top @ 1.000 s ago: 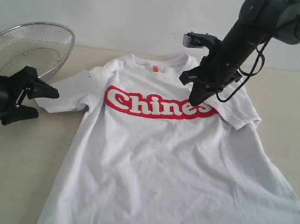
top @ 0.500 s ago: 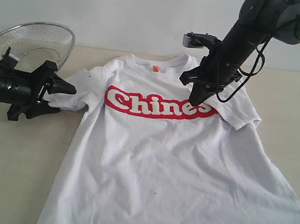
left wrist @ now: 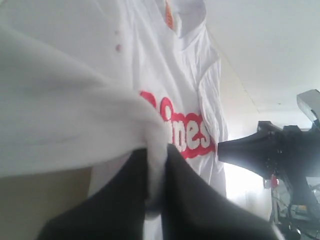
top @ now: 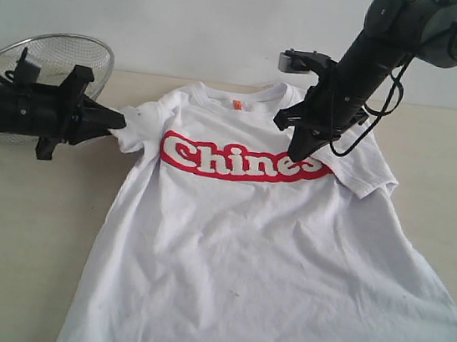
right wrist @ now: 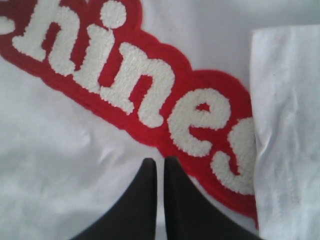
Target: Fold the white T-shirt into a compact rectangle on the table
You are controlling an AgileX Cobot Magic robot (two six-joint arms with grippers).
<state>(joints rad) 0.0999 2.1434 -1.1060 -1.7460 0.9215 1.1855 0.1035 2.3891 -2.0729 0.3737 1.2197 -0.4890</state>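
Observation:
The white T-shirt [top: 242, 257] lies face up on the table [top: 18, 236], red lettering [top: 230, 160] across its chest. My left gripper [top: 121, 121] is shut on the shirt's left sleeve; in the left wrist view a bunch of white cloth [left wrist: 75, 100] is pinched between the dark fingers of the left gripper [left wrist: 157, 150]. My right gripper [top: 298, 155] points down at the right end of the lettering, jaws shut with nothing seen between them. The right wrist view shows the right gripper [right wrist: 160, 161] just beside the lettering [right wrist: 125, 85], next to the folded-in right sleeve [right wrist: 285, 125].
A round wire-mesh basket [top: 58, 60] stands at the back left, right behind my left arm. The shirt's hem runs off the front edge of the exterior view. A white wall backs the table.
My left gripper moved right and up to the sleeve, went from open to shut on it, and bunched the sleeve inward. The right arm has not moved.

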